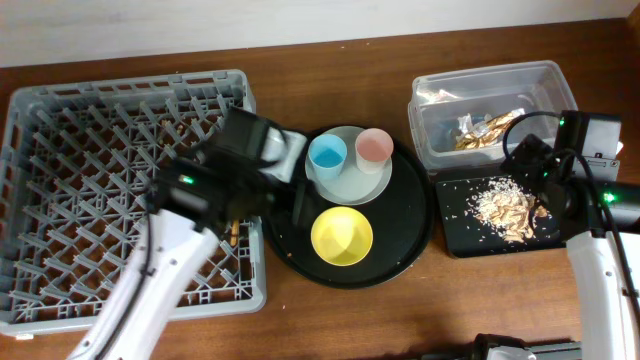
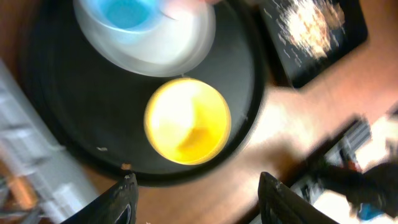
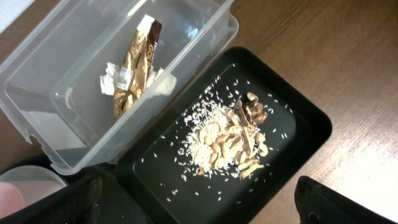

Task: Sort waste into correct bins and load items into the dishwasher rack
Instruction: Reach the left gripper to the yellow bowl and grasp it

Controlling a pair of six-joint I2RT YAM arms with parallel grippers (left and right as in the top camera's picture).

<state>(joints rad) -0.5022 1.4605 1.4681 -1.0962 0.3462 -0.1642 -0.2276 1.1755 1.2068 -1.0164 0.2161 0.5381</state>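
Closest to me, the left arm reaches up over the near corner of the dishwasher rack [image 1: 130,92], the big grey crate that fills the left side of the table. The left gripper [image 2: 199,204] hangs at the left edge of the round black tray [image 1: 405,250], its fingers parted with nothing between them, though its own view is blurred. Just ahead of it the yellow bowl [image 1: 342,236] sits empty and upright on the near part of that tray. Behind the bowl, on the same tray, is the pale plate [image 1: 350,187], carrying the blue cup [image 1: 327,154] on the left and the pink cup [image 1: 374,147] beside it on the right, both upright. Over to the right, the right gripper [image 3: 199,200] hovers with its fingers spread wide and empty above the shallow black tray [image 1: 455,215], where the food scraps [image 1: 505,208] lie in a loose heap with pale grains scattered around. Farthest back, touching that tray, stands the clear tub [image 1: 545,78], with the gold foil wrapper [image 1: 487,130] lying on the white napkin [image 3: 115,71] inside it.
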